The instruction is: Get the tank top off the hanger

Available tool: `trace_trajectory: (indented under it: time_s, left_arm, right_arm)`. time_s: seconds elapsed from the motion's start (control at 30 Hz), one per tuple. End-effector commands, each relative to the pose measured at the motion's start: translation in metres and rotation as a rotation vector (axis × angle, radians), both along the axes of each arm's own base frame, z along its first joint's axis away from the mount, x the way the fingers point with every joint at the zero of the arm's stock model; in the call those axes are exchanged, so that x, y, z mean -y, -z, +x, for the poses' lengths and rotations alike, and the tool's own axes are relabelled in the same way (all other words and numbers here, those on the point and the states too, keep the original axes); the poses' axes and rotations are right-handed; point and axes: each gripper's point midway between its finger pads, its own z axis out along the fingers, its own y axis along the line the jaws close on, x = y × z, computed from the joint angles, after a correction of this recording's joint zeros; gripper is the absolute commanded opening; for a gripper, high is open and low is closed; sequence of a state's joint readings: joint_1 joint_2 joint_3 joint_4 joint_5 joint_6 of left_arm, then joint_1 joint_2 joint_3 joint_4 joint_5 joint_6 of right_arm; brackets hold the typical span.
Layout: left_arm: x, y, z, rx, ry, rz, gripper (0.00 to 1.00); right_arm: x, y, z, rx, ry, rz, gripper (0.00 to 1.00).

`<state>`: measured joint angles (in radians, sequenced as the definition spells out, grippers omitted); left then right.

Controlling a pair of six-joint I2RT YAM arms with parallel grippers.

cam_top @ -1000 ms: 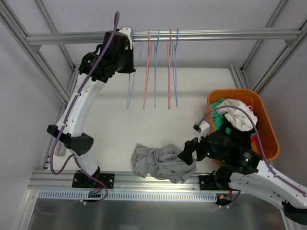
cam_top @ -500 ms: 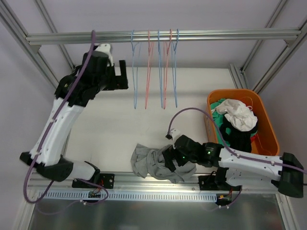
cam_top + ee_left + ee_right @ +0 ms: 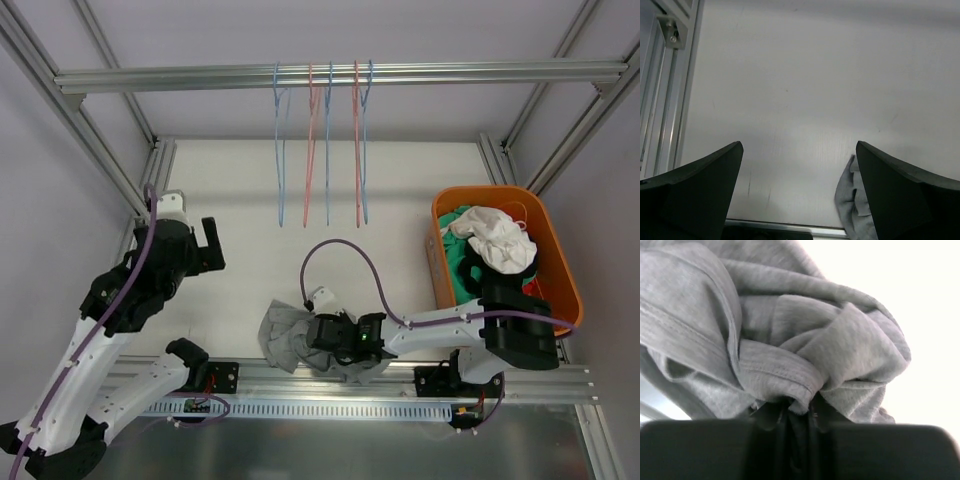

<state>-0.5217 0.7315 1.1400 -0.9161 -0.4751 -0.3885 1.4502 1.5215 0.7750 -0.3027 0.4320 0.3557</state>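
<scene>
The grey tank top (image 3: 283, 338) lies crumpled on the white table near the front edge, off any hanger. My right gripper (image 3: 338, 341) is low over it, shut on a bunched fold of the tank top (image 3: 790, 330); the cloth fills the right wrist view above the closed right gripper (image 3: 800, 412). Several bare blue and pink hangers (image 3: 326, 150) hang on the rail at the back. My left gripper (image 3: 207, 246) hangs open over the left part of the table, holding nothing. In its own view the left gripper (image 3: 799, 150) frames bare table, with an edge of the tank top (image 3: 854, 207) at lower right.
An orange basket (image 3: 562, 275) full of white, green and dark clothes stands at the right. The metal rail (image 3: 450, 72) crosses the back. Frame posts run along both sides. A purple cable (image 3: 345, 250) loops above the right arm.
My left arm came down from the rail to the table's left side, its gripper open now. My right arm reached left across the tank top and shut on it.
</scene>
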Motion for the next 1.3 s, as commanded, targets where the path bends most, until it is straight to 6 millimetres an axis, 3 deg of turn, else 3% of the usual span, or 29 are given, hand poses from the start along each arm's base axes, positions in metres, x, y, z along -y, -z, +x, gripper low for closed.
trace_trajectory:
  time_s: [0.0, 0.03, 0.07, 0.1, 0.13, 0.2, 0.23, 0.27, 0.33, 0.4, 0.57, 0.6, 0.73, 0.87, 0.97, 1.0, 1.03, 1.17, 1.23, 1.27]
  left_arm:
    - [-0.010, 0.030, -0.004, -0.009, -0.069, -0.006, 0.98]
    - [-0.010, 0.036, -0.004, -0.002, -0.076, -0.021, 0.99]
    - [-0.010, 0.040, -0.008, 0.016, -0.077, -0.042, 0.99]
    - [-0.010, 0.056, -0.008, -0.007, -0.077, -0.038, 0.99]
    - [-0.008, 0.057, -0.009, 0.002, -0.063, -0.046, 0.99]
    - [-0.006, 0.048, -0.009, 0.035, -0.048, -0.066, 0.99]
    - [-0.008, 0.046, -0.009, 0.043, -0.059, -0.066, 0.99]
    - [-0.009, 0.044, -0.009, 0.056, -0.062, -0.066, 0.99]
    - [-0.013, 0.044, -0.009, 0.061, -0.069, -0.052, 0.99]
    - [-0.013, 0.045, -0.010, 0.063, -0.062, -0.052, 0.99]
    - [-0.014, 0.041, -0.012, 0.084, -0.063, -0.057, 0.99]
    - [-0.014, 0.041, -0.012, 0.083, -0.061, -0.057, 0.99]
    - [-0.014, 0.040, -0.013, 0.089, -0.054, -0.064, 0.99]
    - [-0.016, 0.036, -0.016, 0.115, -0.057, -0.079, 0.99]
    - [-0.018, 0.033, -0.018, 0.133, -0.065, -0.087, 0.99]
    - [-0.019, 0.033, -0.018, 0.136, -0.066, -0.088, 0.99]
    - [-0.018, 0.034, -0.018, 0.134, -0.065, -0.088, 0.99]
    - [-0.017, 0.035, -0.017, 0.128, -0.060, -0.084, 0.99]
    - [-0.016, 0.036, -0.016, 0.122, -0.055, -0.083, 0.99]
    - [-0.016, 0.035, -0.015, 0.123, -0.055, -0.079, 0.99]
  right_arm:
    - [-0.004, -0.019, 0.002, 0.102, 0.031, 0.053, 0.00]
    - [-0.006, -0.044, 0.007, 0.146, 0.028, 0.117, 0.00]
    - [-0.006, -0.056, 0.008, 0.161, 0.026, 0.148, 0.00]
    - [-0.005, -0.070, 0.011, 0.180, 0.022, 0.179, 0.00]
    - [-0.005, -0.089, 0.016, 0.216, 0.032, 0.209, 0.00]
    - [0.020, -0.116, 0.029, 0.256, 0.079, 0.196, 0.00]
    - [0.043, -0.122, 0.036, 0.287, 0.106, 0.127, 0.00]
    - [0.052, -0.144, 0.043, 0.309, 0.144, 0.160, 0.00]
    - [0.074, -0.161, 0.051, 0.337, 0.182, 0.142, 0.00]
    - [0.112, -0.180, 0.053, 0.340, 0.217, 0.105, 0.00]
    - [0.162, -0.222, 0.054, 0.360, 0.279, 0.140, 0.00]
    - [0.172, -0.239, 0.056, 0.383, 0.306, 0.183, 0.00]
    - [0.212, -0.275, 0.071, 0.474, 0.365, 0.114, 0.00]
    - [0.253, -0.310, 0.095, 0.536, 0.538, 0.004, 0.00]
    - [0.273, -0.329, 0.118, 0.533, 0.646, -0.001, 0.00]
    - [0.263, -0.329, 0.122, 0.490, 0.613, 0.069, 0.00]
    - [0.286, -0.342, 0.131, 0.521, 0.733, 0.086, 0.00]
    - [0.308, -0.344, 0.159, 0.463, 0.864, 0.140, 0.00]
    - [0.317, -0.334, 0.180, 0.429, 0.930, 0.155, 0.00]
    - [0.320, -0.316, 0.188, 0.397, 0.950, 0.143, 0.00]
